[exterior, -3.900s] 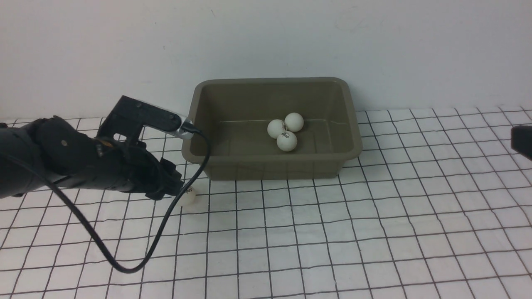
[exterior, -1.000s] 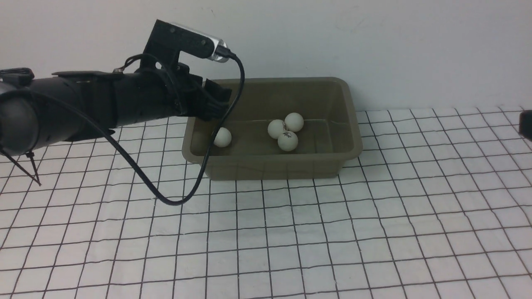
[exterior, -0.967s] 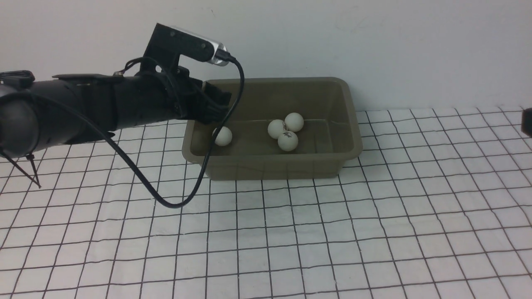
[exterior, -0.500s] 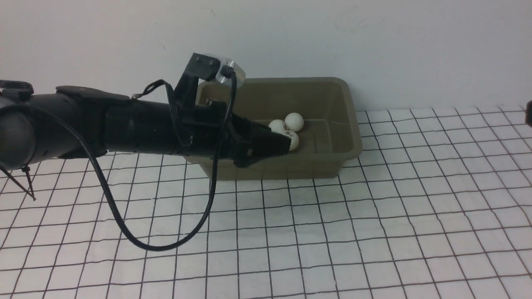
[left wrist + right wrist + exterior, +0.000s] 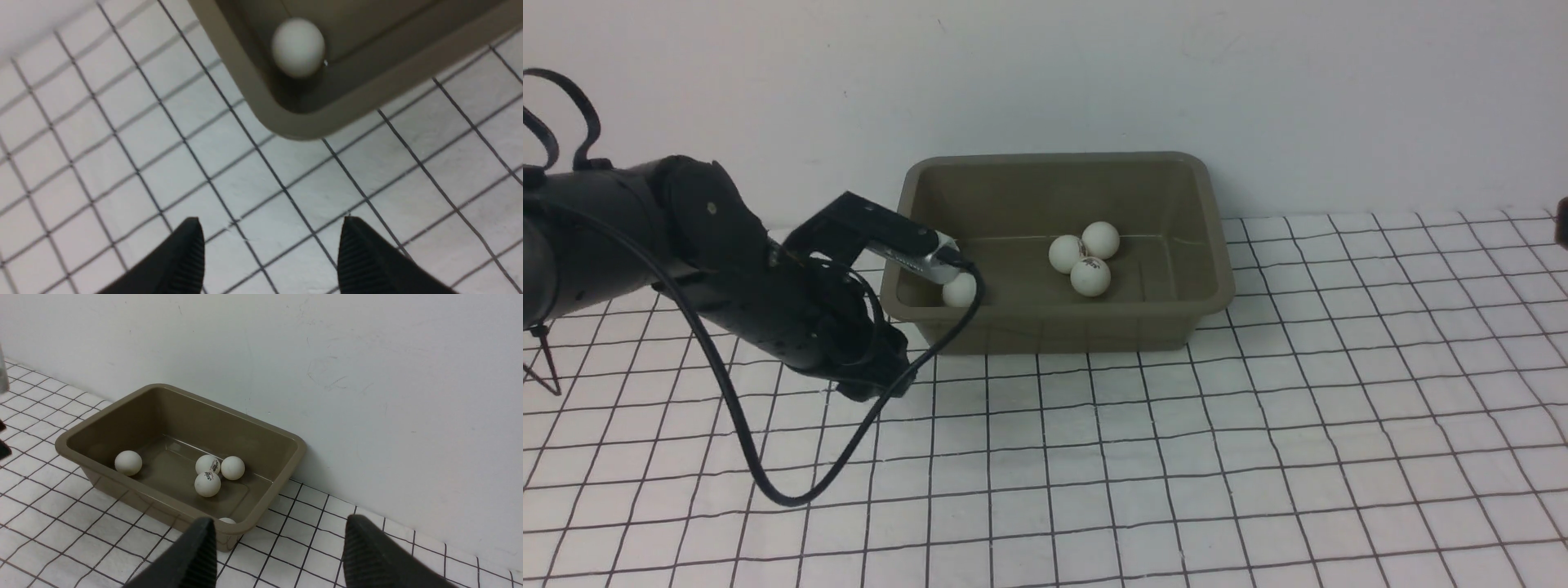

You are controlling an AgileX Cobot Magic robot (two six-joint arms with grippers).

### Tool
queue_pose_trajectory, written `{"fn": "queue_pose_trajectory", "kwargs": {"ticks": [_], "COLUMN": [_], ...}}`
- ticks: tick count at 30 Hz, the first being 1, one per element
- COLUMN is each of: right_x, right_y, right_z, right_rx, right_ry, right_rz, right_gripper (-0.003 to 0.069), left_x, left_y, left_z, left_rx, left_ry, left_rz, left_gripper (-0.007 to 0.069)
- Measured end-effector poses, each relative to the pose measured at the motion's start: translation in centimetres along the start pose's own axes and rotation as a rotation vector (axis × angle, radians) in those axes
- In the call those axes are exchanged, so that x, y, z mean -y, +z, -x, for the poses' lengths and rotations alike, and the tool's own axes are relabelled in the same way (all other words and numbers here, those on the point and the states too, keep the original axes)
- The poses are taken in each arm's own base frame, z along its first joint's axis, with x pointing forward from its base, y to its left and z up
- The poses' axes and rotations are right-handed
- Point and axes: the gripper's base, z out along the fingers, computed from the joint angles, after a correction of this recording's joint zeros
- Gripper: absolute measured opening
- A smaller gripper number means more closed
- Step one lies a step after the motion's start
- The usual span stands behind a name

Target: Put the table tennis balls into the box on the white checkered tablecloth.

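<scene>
1. out front, on your left, the left claw [image 5: 880, 382] points down at the checkered tablecloth [image 5: 1176, 457], well above the cloth. the wrist hides its fingers here, so you cannot tell how wide it stands. just behind it the box [image 5: 1054, 158] sits on the cloth against the wall. a lone ball [image 5: 960, 290] lies in the box's near left corner. three balls [image 5: 1066, 253] [image 5: 1100, 239] [image 5: 1089, 276] huddle together near the middle, touching. of the right claw [image 5: 1561, 222] you get only a dark sliver at the right edge, too little to judge.
2. from the left wrist camera, the left claw [image 5: 269, 241] is spread wide. its ribbed fingers [image 5: 186, 257] stand well apart with only bare cloth between them. it holds nothing and touches nothing you can see. past the tips, the rounded corner of the box [image 5: 251, 81] shows, with the lone ball [image 5: 298, 47] tucked inside that corner.
3. from the right wrist camera, the right claw [image 5: 280, 524] is also spread wide and empty, its fingers [image 5: 192, 555] touching nothing. between them you see the box [image 5: 184, 392] with the lone ball [image 5: 128, 462] and the three balls [image 5: 207, 464] [image 5: 232, 467] [image 5: 207, 484] on its floor. a white sliver [image 5: 227, 520] peeks over the rim at the closest corner. it looks like the top of a fifth ball, but too little shows to be sure.
</scene>
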Motion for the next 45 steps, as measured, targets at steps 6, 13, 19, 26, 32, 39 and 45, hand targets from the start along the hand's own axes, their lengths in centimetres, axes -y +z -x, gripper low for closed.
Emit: {"fn": "queue_pose_trajectory", "kwargs": {"ticks": [6, 13, 19, 26, 32, 39, 45], "right_x": [0.0, -1.1, -1.7, -2.7, -3.9, -4.3, -3.5], "right_y": [-1.1, -4.4, -5.0, -4.0, -4.2, -4.5, -3.1], "right_z": [-0.1, -0.4, -1.4, -4.3, -5.3, -5.9, -8.7], "right_rx": [-0.006, 0.000, -0.009, -0.071, -0.015, -0.014, -0.109], "right_ry": [-0.019, -0.030, -0.016, 0.009, -0.039, -0.140, -0.055], "right_rz": [-0.047, -0.079, -0.071, -0.007, 0.073, 0.114, -0.025], "right_gripper": [0.0390, 0.0390, 0.0390, 0.0390, 0.0390, 0.0390, 0.0390], "left_x": [-0.4, -0.5, -0.5, -0.5, -0.5, -0.5, -0.4], "left_y": [-3.0, -4.8, -4.9, -4.9, -4.9, -4.9, -4.9], "left_z": [0.5, 1.0, 1.2, 1.2, 1.2, 1.2, 1.2], "left_rx": [0.077, 0.151, 0.173, 0.176, 0.176, 0.176, 0.180], "left_ry": [0.023, 0.009, 0.006, 0.004, 0.001, -0.015, -0.033], "left_rz": [0.061, 0.089, 0.094, 0.094, 0.094, 0.093, 0.081], "left_gripper": [0.0395, 0.0395, 0.0395, 0.0395, 0.0395, 0.0395, 0.0395]}}
